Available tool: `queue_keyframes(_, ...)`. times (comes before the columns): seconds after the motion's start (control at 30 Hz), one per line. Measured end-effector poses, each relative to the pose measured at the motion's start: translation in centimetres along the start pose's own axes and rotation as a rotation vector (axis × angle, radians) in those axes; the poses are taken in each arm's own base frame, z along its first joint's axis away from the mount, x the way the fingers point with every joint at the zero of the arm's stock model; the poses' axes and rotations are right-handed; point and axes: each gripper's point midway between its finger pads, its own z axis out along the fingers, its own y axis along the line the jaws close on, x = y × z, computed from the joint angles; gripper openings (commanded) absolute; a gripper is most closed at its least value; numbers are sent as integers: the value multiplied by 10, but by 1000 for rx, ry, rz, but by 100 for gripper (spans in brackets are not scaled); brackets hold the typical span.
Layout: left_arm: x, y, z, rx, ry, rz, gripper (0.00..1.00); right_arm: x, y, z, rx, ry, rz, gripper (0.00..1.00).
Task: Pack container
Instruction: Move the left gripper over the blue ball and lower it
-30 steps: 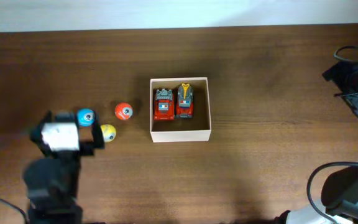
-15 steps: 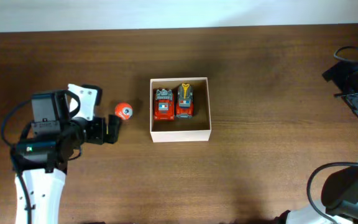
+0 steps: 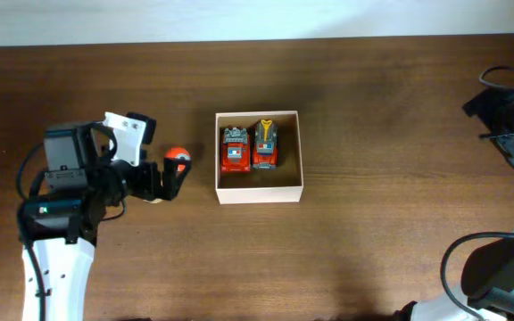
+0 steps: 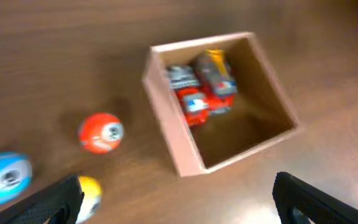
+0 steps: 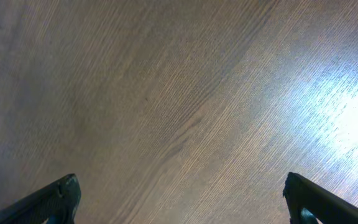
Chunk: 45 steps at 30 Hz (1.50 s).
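Hovering near the container, the left gripper gapes wide and empty, as does the right gripper.

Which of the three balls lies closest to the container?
The orange-red ball: it sits nearest the container, while the blue ball and the yellow ball lie farther away.

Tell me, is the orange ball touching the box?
Apart. The left wrist view shows bare table between the orange ball and the box.

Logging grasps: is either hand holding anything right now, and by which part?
Nothing is held; the left hand and the right hand are both open and empty.
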Motion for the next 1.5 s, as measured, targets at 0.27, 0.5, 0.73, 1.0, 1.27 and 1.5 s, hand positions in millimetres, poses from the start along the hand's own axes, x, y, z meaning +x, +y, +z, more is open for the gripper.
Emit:
queue_keyframes(0.27,16,72,17,-282,91,-247,99,0,0,0,0,0,0,99)
queue_keyframes(0.5,51,128,46,-400,240,-391,99,0,0,0,0,0,0,99)
queue_keyframes(0.73,82,152,68,-454,358,-436,99,0,0,0,1,0,0,99)
queue_keyframes(1.0,72,176,80,-525,304,-408,99,0,0,0,1,0,1,99)
queue_keyframes(1.27,64,190,93,-544,256,-392,99,0,0,0,1,0,1,99)
queue_keyframes(1.5,84,197,110,-542,322,-410,99,0,0,0,1,0,1,99)
